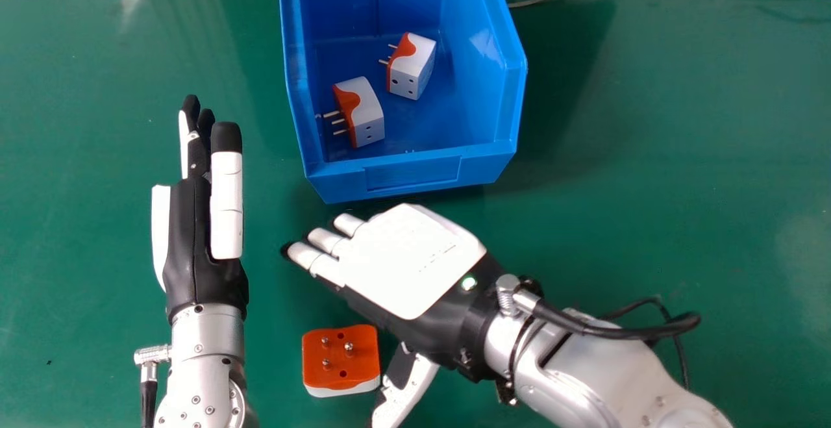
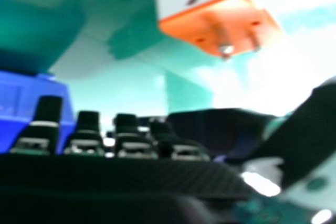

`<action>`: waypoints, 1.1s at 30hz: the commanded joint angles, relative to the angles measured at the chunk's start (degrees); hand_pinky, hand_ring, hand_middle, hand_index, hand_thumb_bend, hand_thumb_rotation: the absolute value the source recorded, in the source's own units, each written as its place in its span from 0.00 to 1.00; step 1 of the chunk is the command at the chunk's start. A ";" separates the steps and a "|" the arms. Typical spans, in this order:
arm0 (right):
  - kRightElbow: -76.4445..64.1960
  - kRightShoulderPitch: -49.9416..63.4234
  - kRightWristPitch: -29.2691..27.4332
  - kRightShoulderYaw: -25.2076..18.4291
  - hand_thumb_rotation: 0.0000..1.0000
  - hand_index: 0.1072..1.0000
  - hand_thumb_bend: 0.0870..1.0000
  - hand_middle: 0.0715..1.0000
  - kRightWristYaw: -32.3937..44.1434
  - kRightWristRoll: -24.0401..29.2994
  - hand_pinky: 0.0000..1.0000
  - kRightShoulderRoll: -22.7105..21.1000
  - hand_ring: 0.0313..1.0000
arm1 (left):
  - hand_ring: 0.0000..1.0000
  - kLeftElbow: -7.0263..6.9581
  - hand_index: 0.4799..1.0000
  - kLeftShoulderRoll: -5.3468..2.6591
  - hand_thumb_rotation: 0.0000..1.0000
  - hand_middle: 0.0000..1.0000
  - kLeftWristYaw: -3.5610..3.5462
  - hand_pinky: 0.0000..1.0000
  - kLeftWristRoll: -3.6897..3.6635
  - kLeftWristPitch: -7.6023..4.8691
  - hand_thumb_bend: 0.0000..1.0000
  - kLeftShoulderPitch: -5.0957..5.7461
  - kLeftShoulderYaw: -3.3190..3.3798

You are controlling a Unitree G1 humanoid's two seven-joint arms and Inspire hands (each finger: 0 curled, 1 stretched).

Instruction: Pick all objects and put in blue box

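- Green counter (image 1: 649,155): blue box (image 1: 412,171) sits toward its far edge, one plug (image 1: 368,115) by the box's near-left corner, another plug (image 1: 421,58) deeper in.
- Right hand (image 1: 409,262) open, empty; left hand (image 1: 183,239) open, left of the box.
- Loose plug (image 1: 341,358) lies box-side down the counter, well off its far edge: likely light, stiff, slick; grip the sides, clear of upturned prongs (image 1: 348,347).

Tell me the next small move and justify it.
Probably ease the right hand closer to the plug adapter on the table: the hand is open beside it, not gripping it, and this adapter still lies outside the blue box.
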 commanded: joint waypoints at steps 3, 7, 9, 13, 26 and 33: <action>3.73 -0.16 -1.17 1.95 0.56 0.98 0.99 0.99 -2.09 0.86 0.89 0.87 0.98 | 1.00 -1.44 1.00 0.33 1.00 1.00 -0.08 1.00 0.68 -0.07 0.90 0.36 -0.07; 8.82 -0.44 -2.22 2.83 0.57 0.99 0.99 0.99 -6.29 1.65 0.89 1.23 0.99 | 1.00 -1.00 1.00 0.14 1.00 1.00 0.06 1.00 0.52 -0.91 0.90 0.25 0.04; 11.03 -0.72 -2.68 3.16 0.57 0.99 0.99 0.99 -8.90 1.77 0.87 1.35 0.98 | 1.00 -0.74 1.00 0.17 1.00 1.00 -0.08 1.00 0.31 -1.20 0.90 0.13 0.11; 15.60 -1.24 -3.66 4.14 0.57 0.99 0.97 0.98 -14.08 1.74 0.84 1.69 0.96 | 1.00 -0.93 1.00 0.20 1.00 1.00 0.03 1.00 0.55 -1.15 0.90 0.29 0.05; 22.16 -2.24 -5.36 5.67 0.57 0.98 0.89 0.96 -22.80 2.28 0.77 1.71 0.91 | 1.00 -1.78 1.00 0.18 1.00 1.00 0.10 1.00 0.61 0.13 0.89 0.53 -0.03; 26.39 -3.01 -6.58 6.51 0.57 0.97 0.87 0.94 -29.04 1.66 0.75 1.44 0.89 | 1.00 -1.65 1.00 -0.13 1.00 1.00 0.30 1.00 0.31 -0.25 0.89 0.33 0.12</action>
